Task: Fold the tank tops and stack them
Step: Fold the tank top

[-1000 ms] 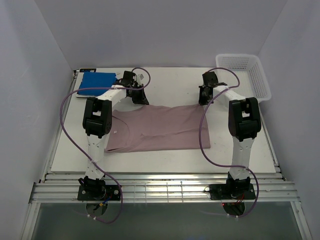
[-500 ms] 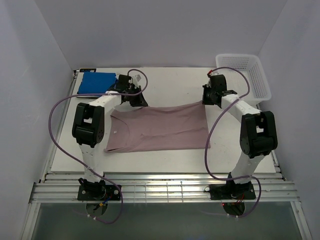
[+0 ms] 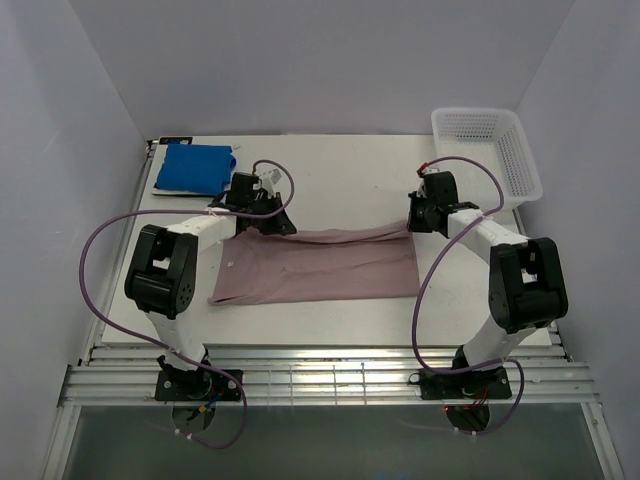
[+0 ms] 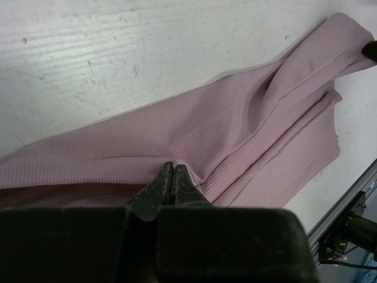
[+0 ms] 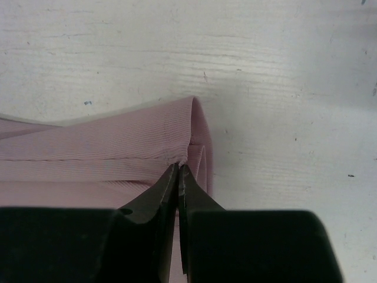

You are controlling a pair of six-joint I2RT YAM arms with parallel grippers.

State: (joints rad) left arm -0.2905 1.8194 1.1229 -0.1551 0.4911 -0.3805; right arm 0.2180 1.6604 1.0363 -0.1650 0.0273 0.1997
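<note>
The pink-mauve tank top (image 3: 320, 265) lies spread across the middle of the table, its far edge lifted and folded toward the near side. My left gripper (image 3: 262, 222) is shut on its far left edge (image 4: 194, 135), fingertips pinching the fabric (image 4: 172, 168). My right gripper (image 3: 418, 222) is shut on its far right corner (image 5: 147, 147), fingertips closed on the hem (image 5: 178, 167). The blue tank top (image 3: 194, 168) lies folded at the far left corner. The striped top is out of view.
A white lattice basket (image 3: 488, 150) stands at the far right corner. Purple cables loop from both arms over the table. The table's metal front rail (image 3: 330, 375) runs along the near edge.
Both grippers have pulled the pink top's far edge toward the near side, lifting and folding it over the rest of the cloth. The far edge is now closer to me.
</note>
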